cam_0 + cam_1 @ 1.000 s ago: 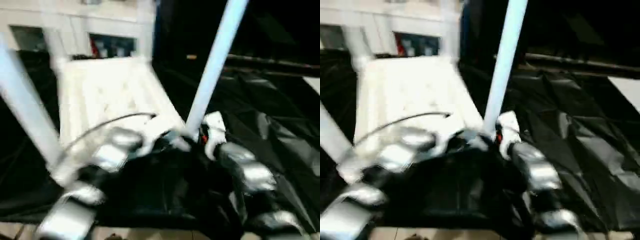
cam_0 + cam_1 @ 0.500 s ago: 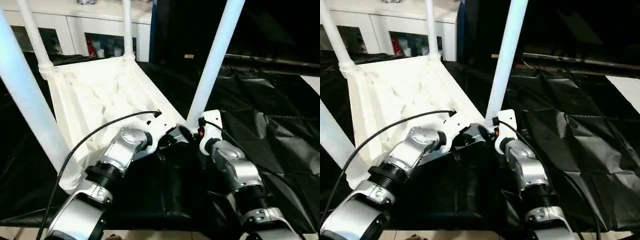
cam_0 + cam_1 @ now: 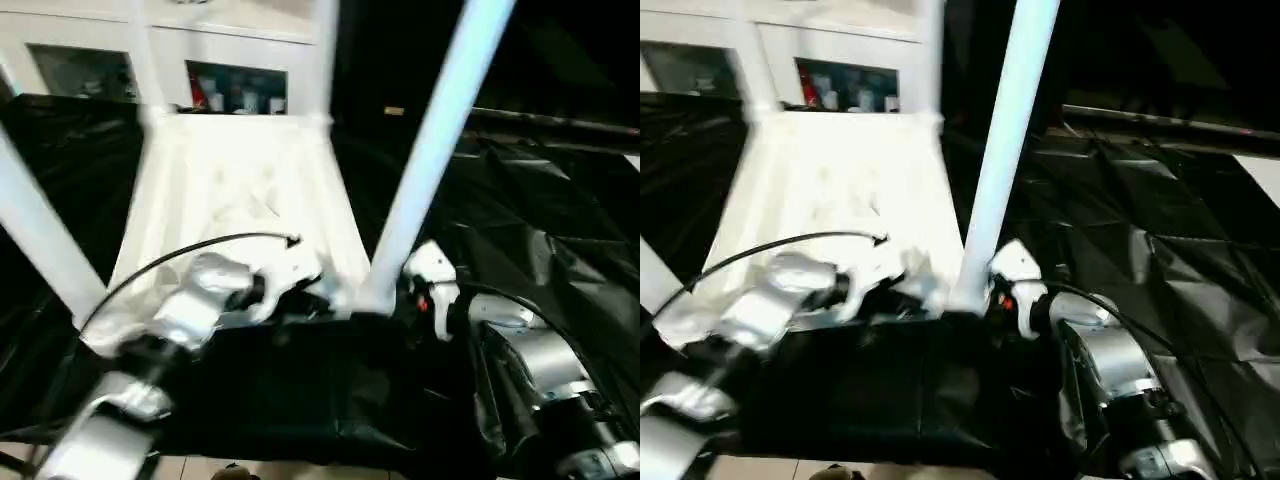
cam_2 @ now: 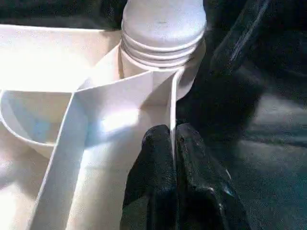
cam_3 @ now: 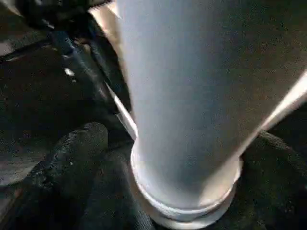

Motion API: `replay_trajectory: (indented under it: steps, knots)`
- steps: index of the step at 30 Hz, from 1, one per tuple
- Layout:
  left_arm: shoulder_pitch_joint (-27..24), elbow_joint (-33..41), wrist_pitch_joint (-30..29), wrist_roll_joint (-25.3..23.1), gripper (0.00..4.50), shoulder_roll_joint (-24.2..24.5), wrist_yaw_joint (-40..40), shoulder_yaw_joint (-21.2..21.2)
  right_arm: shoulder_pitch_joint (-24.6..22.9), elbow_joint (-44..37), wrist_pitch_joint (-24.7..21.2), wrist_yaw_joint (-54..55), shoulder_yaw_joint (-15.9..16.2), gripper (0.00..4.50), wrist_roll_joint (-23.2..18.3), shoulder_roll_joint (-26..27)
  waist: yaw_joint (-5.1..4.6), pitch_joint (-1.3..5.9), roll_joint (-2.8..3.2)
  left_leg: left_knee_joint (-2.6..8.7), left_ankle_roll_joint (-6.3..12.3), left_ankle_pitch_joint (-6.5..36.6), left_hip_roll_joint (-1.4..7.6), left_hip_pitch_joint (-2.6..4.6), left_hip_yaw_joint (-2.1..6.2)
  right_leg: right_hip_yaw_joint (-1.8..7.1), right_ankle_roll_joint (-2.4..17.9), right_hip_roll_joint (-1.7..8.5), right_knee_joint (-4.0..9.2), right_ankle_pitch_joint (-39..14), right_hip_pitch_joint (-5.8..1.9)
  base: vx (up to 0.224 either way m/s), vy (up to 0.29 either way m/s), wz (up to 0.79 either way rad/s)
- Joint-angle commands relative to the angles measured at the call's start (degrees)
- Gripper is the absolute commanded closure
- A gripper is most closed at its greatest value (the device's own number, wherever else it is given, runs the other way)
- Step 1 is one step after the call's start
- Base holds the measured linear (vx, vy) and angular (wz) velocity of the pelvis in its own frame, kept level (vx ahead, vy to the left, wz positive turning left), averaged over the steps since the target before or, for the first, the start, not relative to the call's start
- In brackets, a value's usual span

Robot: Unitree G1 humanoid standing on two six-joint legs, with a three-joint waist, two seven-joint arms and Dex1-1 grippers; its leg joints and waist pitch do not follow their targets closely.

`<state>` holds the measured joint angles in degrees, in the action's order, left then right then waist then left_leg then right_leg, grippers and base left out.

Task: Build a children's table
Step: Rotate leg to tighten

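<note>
The children's table lies upside down: its white ribbed tabletop (image 3: 240,190) rests on the black-draped work table, with white legs standing up from its corners. The near right leg (image 3: 430,170) rises from the corner socket (image 4: 163,28). My left gripper (image 4: 172,132) is shut on a thin upright rib of the tabletop beside that socket. My right gripper (image 5: 184,158) stands open around the base of the same leg (image 5: 192,96), and one black finger (image 5: 72,158) is apart from the tube. Another leg (image 3: 35,240) stands at the near left.
Wrinkled black drape (image 3: 560,230) covers the work table to the right. White cabinets (image 3: 230,40) stand behind it. A black cable (image 3: 190,250) arcs over my left forearm. A strip of light floor (image 3: 200,470) shows below the table's front edge.
The head views have shifted and blurred. My right gripper's fingers have spread wider around the leg's base. My left gripper still pinches the tabletop rib.
</note>
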<state>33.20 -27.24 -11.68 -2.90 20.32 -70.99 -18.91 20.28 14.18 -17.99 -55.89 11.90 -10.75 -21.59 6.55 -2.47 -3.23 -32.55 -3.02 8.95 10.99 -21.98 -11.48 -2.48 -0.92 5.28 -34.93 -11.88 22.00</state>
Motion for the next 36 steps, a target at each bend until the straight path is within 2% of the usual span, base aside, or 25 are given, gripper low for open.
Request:
replay_trajectory:
  steps: [1,6,8,17,19,21,23,28,30,31,32,33,34,36]
  knots:
    - [-1.00,2.22,0.49,2.64,4.50,-0.96,-2.89,-1.76,0.47,-1.18,-0.20,-1.22,1.00,0.12,-0.33,-0.80,-0.16,3.00,0.20,4.07,0.06,15.73,2.74,1.65,1.19,2.02,12.00,3.19,4.03,-8.40,-1.31,0.000,0.000,0.00]
    - [-1.37,2.81,0.91,2.91,4.50,-0.35,-4.23,-1.41,0.27,-1.61,-0.49,-2.65,1.75,0.12,-0.26,-1.49,-0.05,3.03,0.08,3.91,0.34,14.04,2.66,1.58,1.13,2.02,11.93,3.21,3.89,-7.47,-1.45,0.000,0.000,0.00]
    - [-1.57,3.12,0.93,3.08,4.50,-0.22,-4.44,-1.46,0.21,-1.64,-0.73,-2.94,2.11,0.41,0.05,-1.39,-0.08,3.04,0.09,3.90,0.26,14.04,2.66,1.62,1.12,2.00,12.02,3.22,3.87,-7.38,-1.43,0.000,0.000,0.00]
    - [-1.54,2.76,1.21,2.99,4.50,-0.77,-3.66,-1.55,0.10,-1.12,-0.52,-2.46,2.16,1.03,-0.11,-0.51,-0.04,3.11,-0.02,3.75,0.40,13.30,2.61,1.67,1.06,2.01,12.06,3.19,3.77,-6.96,-1.46,0.000,0.000,0.00]
    - [-1.67,2.86,1.18,2.96,4.50,-0.72,-3.75,-1.58,-0.06,-1.18,-0.66,-2.45,2.06,1.32,-0.33,-0.43,-0.04,3.15,0.00,3.70,0.47,13.02,2.59,1.63,1.06,2.01,12.11,3.19,3.70,-6.68,-1.54,0.000,0.000,0.00]
    - [-1.80,2.93,1.21,2.93,4.50,-0.65,-3.83,-1.60,-0.17,-1.26,-0.83,-2.45,2.02,1.32,-0.51,-0.37,-0.05,3.15,-0.04,3.67,0.57,12.91,2.58,1.67,1.03,2.00,12.20,3.15,3.69,-6.40,-1.51,0.000,0.000,0.00]
    - [-1.85,2.92,1.22,2.93,4.50,-0.62,-3.83,-1.65,-0.34,-1.34,-0.86,-2.44,2.03,1.60,-0.54,-0.36,-0.01,3.14,-0.07,3.65,0.66,12.89,2.57,1.65,1.02,2.00,12.22,3.18,3.71,-6.66,-1.53,0.000,0.000,0.00]
    - [-1.87,2.46,1.40,2.71,4.50,-1.02,-2.89,-1.51,-1.08,-1.26,-0.76,-1.53,1.86,1.77,-0.61,0.22,-0.02,3.16,-0.16,3.63,0.67,12.85,2.59,1.66,1.03,1.99,12.10,3.18,3.71,-6.99,-1.52,0.000,0.000,0.00]
    - [-1.29,0.68,1.54,1.47,4.50,-2.20,0.49,-1.10,-0.71,1.29,0.73,3.21,1.06,1.78,1.16,2.08,-0.07,3.14,-0.12,3.68,0.47,12.86,2.63,1.65,1.05,1.98,12.04,3.19,3.67,-7.03,-1.41,0.000,0.000,0.00]
    - [-1.29,0.68,1.54,1.47,4.50,-2.20,0.49,-1.10,-0.71,1.29,0.73,3.21,1.06,1.78,1.16,2.08,-0.16,3.07,-0.11,3.73,0.27,13.32,2.59,1.66,1.05,1.97,12.03,3.20,3.78,-7.69,-1.34,0.000,0.000,0.00]
    - [-0.49,-1.39,1.71,0.02,4.50,-3.72,4.32,-0.88,0.16,4.65,1.53,8.77,-0.35,1.78,2.51,4.37,-0.19,3.03,-0.19,3.84,-0.27,14.32,2.57,1.64,1.13,1.95,11.67,3.26,3.96,-9.52,-1.44,0.000,0.000,0.00]
    - [-0.49,-1.39,1.71,0.02,4.50,-3.72,4.32,-0.88,0.16,4.65,1.53,8.77,-0.35,1.78,2.51,4.37,-0.37,2.93,-0.16,3.85,-0.52,15.06,2.57,1.75,1.00,2.03,11.57,3.29,4.15,-10.72,-1.13,0.000,0.000,0.00]
    - [0.60,-3.71,0.83,-1.59,4.50,-5.77,9.15,-0.75,1.26,7.93,1.69,14.41,-1.88,1.79,3.27,6.88,-0.57,2.73,-0.33,4.05,-1.90,18.52,2.40,1.76,1.27,2.01,10.01,3.53,4.76,-17.61,-1.06,0.000,0.000,0.00]
    - [2.05,-6.52,-0.32,-3.32,4.50,-8.60,14.98,-0.70,2.87,11.80,1.04,21.70,-4.19,1.79,3.54,10.33,-1.10,2.56,-0.32,4.14,-3.34,21.31,2.38,2.00,1.65,1.96,8.64,3.79,5.35,-23.64,-0.75,0.000,0.000,0.00]
